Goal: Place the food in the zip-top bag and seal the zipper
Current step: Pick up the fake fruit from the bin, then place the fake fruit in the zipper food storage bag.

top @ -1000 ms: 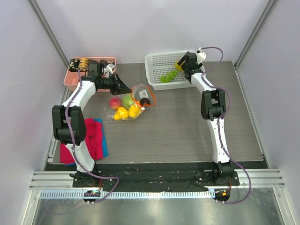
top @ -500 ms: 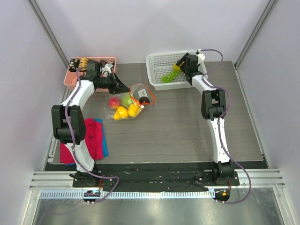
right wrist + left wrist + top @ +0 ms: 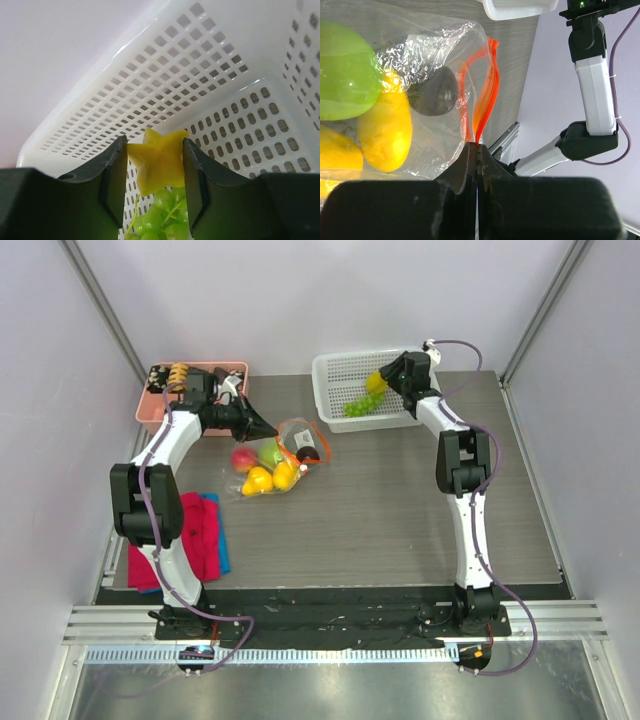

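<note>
Fingers (image 3: 114, 175) of right gripper (image 3: 154, 165) snug around yellow star fruit (image 3: 159, 156) in white basket (image 3: 225, 125); left gripper (image 3: 477, 150) tight on zipper (image 3: 487, 85)

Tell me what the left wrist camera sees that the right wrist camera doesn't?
Only left wrist: the left hand pinching the zipper of the zip-top bag, with lemons, green apple and plum inside. Only right wrist: the right hand squeezing a yellow star fruit by the grapes. Both: the white basket.

Bright diffuse light — faint shadows, wrist foregrounds blurred.
</note>
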Controlling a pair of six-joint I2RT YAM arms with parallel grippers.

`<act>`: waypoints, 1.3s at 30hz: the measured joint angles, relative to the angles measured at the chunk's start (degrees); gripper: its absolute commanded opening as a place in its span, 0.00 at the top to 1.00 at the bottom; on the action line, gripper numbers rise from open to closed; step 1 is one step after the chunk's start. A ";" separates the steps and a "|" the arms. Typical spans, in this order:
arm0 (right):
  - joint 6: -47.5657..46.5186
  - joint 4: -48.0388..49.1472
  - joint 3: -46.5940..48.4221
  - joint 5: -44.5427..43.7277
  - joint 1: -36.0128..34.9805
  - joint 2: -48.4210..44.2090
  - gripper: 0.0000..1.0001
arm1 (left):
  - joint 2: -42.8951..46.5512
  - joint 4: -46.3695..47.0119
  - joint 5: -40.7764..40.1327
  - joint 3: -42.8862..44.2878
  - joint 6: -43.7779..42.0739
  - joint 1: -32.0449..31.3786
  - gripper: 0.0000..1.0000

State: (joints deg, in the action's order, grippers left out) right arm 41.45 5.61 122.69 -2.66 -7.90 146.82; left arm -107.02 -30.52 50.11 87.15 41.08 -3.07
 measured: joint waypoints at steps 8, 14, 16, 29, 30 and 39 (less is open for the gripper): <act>2.54 -0.74 0.11 3.91 3.32 -0.66 0.93 | 0.00 -0.22 0.02 0.04 -0.59 0.22 1.00; 4.70 -1.29 -3.10 8.33 5.46 -7.23 0.99 | 0.00 -0.20 0.02 0.04 -0.70 0.22 1.00; 5.70 -1.31 -5.07 10.23 5.68 -10.71 0.99 | 0.00 -0.20 0.02 0.04 -0.70 0.22 1.00; 17.22 1.68 -35.32 28.65 -0.13 -38.45 0.99 | 0.00 0.11 0.59 0.61 0.24 0.22 1.00; 17.86 1.66 -37.27 29.24 -1.31 -39.12 0.99 | 0.00 0.13 0.63 0.63 0.46 0.24 1.00; 22.62 0.66 -45.44 30.40 -12.61 -39.52 0.94 | 0.04 0.35 0.92 0.70 1.36 0.22 1.00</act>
State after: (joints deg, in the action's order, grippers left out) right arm 64.07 6.26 77.25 27.75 -20.51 107.31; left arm -106.98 -30.17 51.03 87.85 42.44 -2.85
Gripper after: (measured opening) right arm 0.465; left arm 0.012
